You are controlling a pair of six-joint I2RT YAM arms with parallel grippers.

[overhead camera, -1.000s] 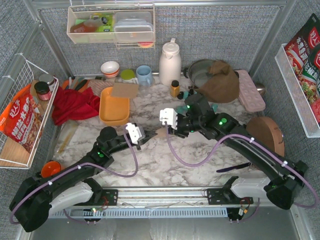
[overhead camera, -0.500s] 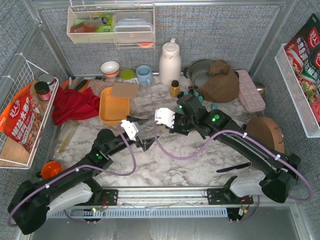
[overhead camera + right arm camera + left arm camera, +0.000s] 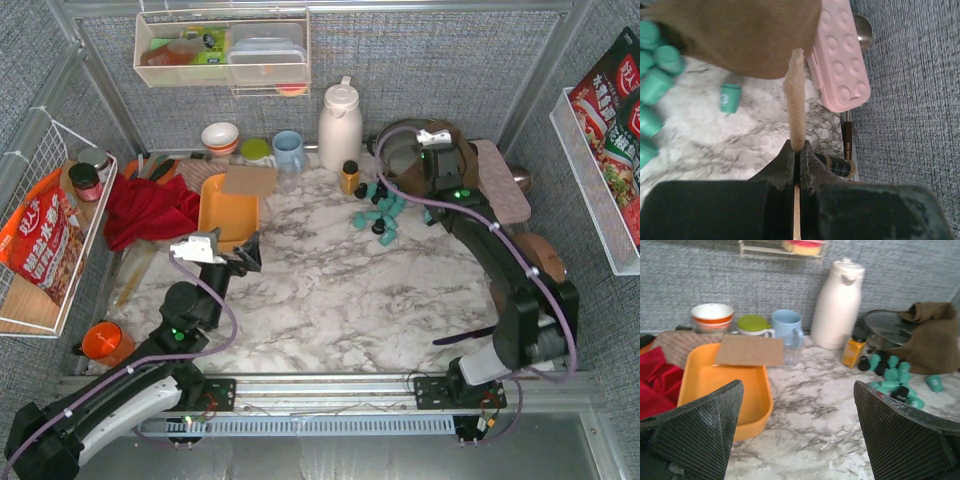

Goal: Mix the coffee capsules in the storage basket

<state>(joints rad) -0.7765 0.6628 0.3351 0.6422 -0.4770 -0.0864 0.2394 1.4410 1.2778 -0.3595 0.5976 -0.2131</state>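
The coffee capsules point(image 3: 380, 208), teal with a few black, lie in a loose heap on the marble right of centre, and they show at the right of the left wrist view point(image 3: 892, 379). The storage basket point(image 3: 226, 212) is an orange tray at the left with no capsules in it point(image 3: 700, 385); a cardboard piece point(image 3: 750, 350) rests across its far rim. My left gripper point(image 3: 246, 256) stands open just right of the basket's near corner, holding nothing point(image 3: 797, 390). My right gripper point(image 3: 432, 140) is at the back right, shut on a thin tan strip.
A white thermos point(image 3: 339, 125), a small amber bottle point(image 3: 349, 177), a blue mug point(image 3: 288, 149) and bowls stand along the back. A pan point(image 3: 400, 150) and a pink tray point(image 3: 500, 180) are at the back right, and a red cloth point(image 3: 150, 210) lies left of the basket.
My left arm has drawn back left to the basket and its gripper has opened. My right arm has swung from the centre to the back right with its gripper shut on a thin tan strip.
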